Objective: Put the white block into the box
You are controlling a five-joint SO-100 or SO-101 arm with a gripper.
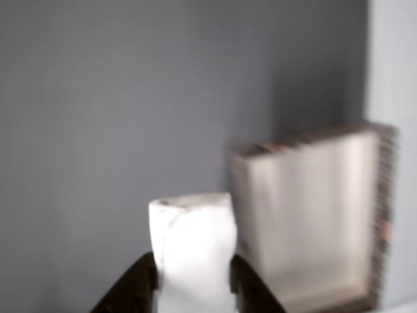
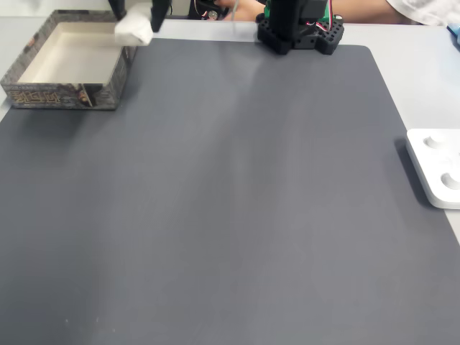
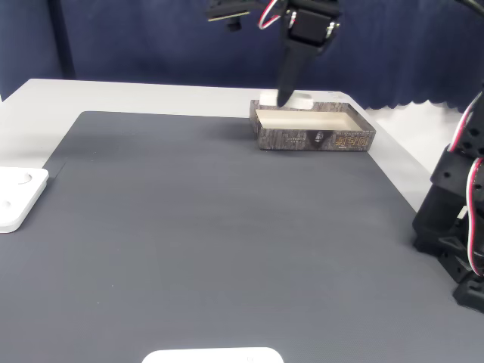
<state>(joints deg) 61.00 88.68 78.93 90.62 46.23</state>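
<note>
The gripper (image 1: 194,287) is clamped on the block (image 1: 193,251): in the other view a dark finger (image 1: 140,287) presses each side of the block's lower part, and the block's free end projects beyond the tips toward 12 o'clock. The block's long axis runs across the fingers, not along them. The block is carried in the air and touches neither the mat (image 2: 237,201) nor the box (image 1: 384,215). The governing relation is block to box. In the other view the box opening lies at 2 to 3 o'clock from the block, just beside it, with the near wall of the box close to the block's right edge. In a fixed view the block (image 2: 134,30) hangs at the right rim of the box (image 2: 65,97), over or just outside the wall; the pictures do not settle which. In the other fixed view the block (image 3: 302,100) shows behind the far rim of the box (image 3: 318,140), at 12 o'clock from the cream floor. By judgement, the block is not yet clearly over the floor, so release calls for a further shift toward the box centre; dropped here, it may catch the rim.
</note>
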